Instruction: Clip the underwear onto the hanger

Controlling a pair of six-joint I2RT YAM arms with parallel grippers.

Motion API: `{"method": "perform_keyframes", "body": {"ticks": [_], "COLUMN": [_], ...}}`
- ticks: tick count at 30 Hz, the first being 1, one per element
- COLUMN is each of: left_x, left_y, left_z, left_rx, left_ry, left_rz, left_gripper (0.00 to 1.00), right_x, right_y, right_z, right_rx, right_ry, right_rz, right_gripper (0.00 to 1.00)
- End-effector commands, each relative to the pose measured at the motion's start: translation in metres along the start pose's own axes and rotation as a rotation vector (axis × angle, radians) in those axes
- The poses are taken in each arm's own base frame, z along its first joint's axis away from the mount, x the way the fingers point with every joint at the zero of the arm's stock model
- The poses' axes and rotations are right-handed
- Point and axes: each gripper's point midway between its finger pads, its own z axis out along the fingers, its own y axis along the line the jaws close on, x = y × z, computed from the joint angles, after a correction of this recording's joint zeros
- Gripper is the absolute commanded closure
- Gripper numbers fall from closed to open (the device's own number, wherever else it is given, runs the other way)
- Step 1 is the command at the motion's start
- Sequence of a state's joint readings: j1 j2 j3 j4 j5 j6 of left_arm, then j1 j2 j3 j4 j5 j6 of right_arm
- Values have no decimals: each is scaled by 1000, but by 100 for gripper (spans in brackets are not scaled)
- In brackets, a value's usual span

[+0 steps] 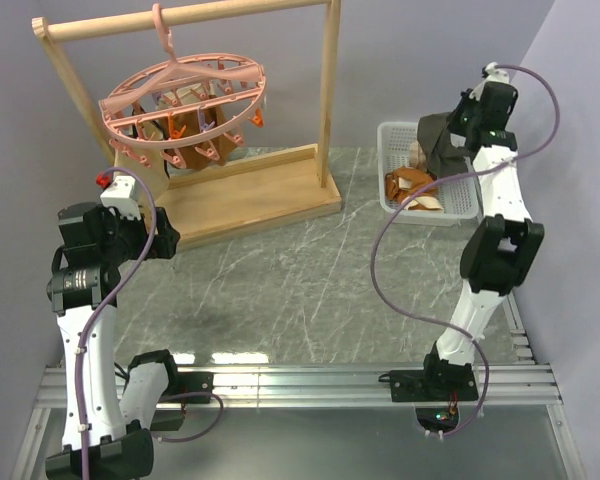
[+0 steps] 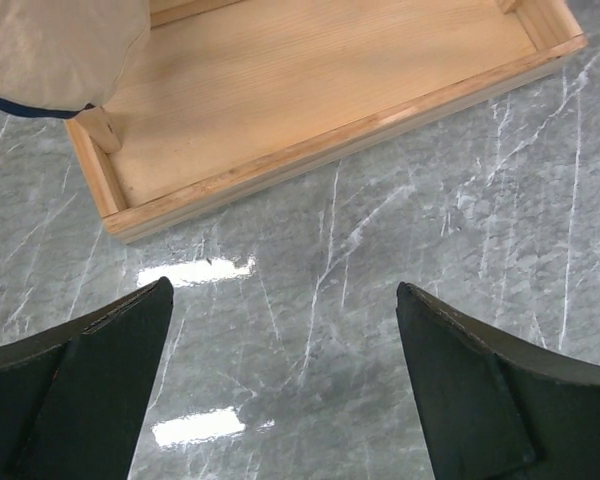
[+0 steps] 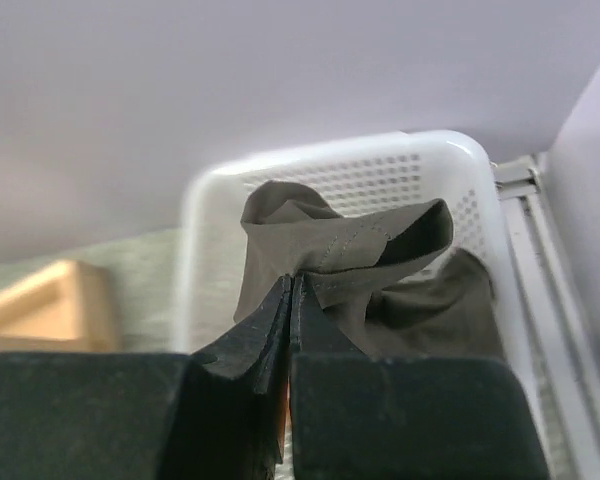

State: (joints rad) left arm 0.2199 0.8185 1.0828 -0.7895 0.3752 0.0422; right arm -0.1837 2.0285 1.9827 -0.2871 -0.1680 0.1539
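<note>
The dark brown-grey underwear [image 1: 441, 143] hangs from my right gripper [image 1: 460, 125] above the white basket [image 1: 468, 208] at the back right. In the right wrist view my right gripper [image 3: 293, 282] is shut on a fold of the underwear [image 3: 350, 255], which droops over the basket [image 3: 212, 215]. The round salmon-pink hanger [image 1: 185, 105] with several pink and orange clips hangs by its hook from the wooden rack's top bar at the back left. My left gripper [image 1: 165, 238] is open and empty, high over the table near the rack's base; its view [image 2: 285, 305] shows only marble between the fingers.
The wooden frame rack [image 1: 240, 195] stands at the back left with its tray base [image 2: 310, 110]. Orange-and-cream garments [image 1: 412, 187] lie in the basket. A tan cloth piece [image 2: 55, 50] hangs near the rack's left post. A metal rail [image 1: 300, 385] runs along the near edge.
</note>
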Motion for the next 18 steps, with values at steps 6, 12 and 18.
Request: {"method": "perform_keyframes", "body": {"ticks": [6, 12, 18], "left_x": [-13, -20, -29], "left_y": [-16, -23, -30], "left_z": [-2, -4, -2], "left_rx": [82, 114, 157], "left_ry": [-64, -101, -125], "left_rz": [-3, 11, -23], "left_gripper": [1, 1, 1], "right_x": [-60, -76, -90], "right_y": [40, 73, 121], "right_z": [-107, -179, -244], "right_rx": [-129, -268, -436], "right_ry": [-198, -244, -252], "right_rz": [177, 179, 109], "right_gripper": [100, 100, 100]}}
